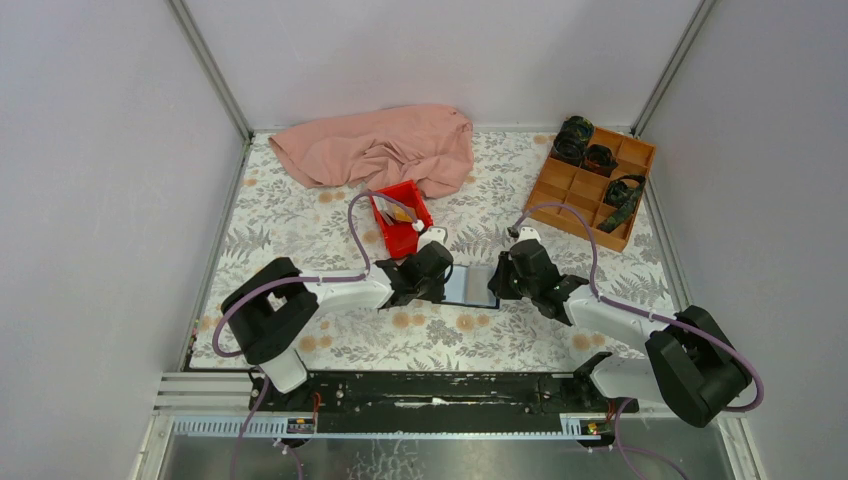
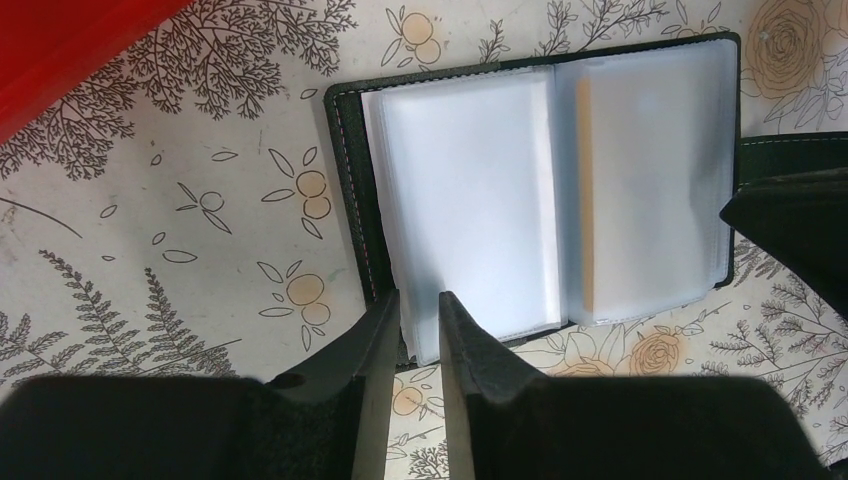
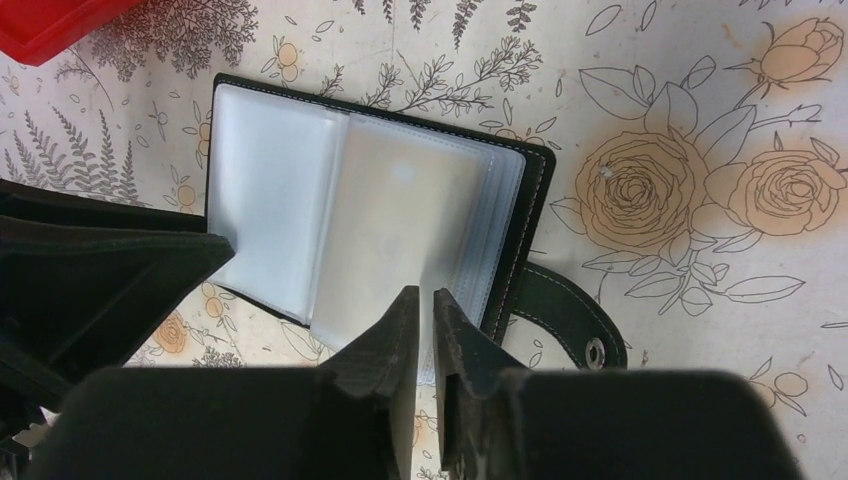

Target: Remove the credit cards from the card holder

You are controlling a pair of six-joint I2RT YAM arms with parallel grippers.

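Card holder (image 3: 365, 220) lay open on the floral bench (image 2: 150, 220); left fingers (image 2: 380, 340) and right fingers (image 3: 395, 330), nearly closed, each seemingly pinched its clear sleeves (image 2: 470, 200) at the edge

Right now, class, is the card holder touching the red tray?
Apart. The left wrist view shows a wide band of flowered tablecloth lying bare between the red tray at the upper left corner and the card holder.

Card holder (image 2: 345, 190): stitched matt black cover, glossy clear plastic sleeves (image 2: 470, 200).
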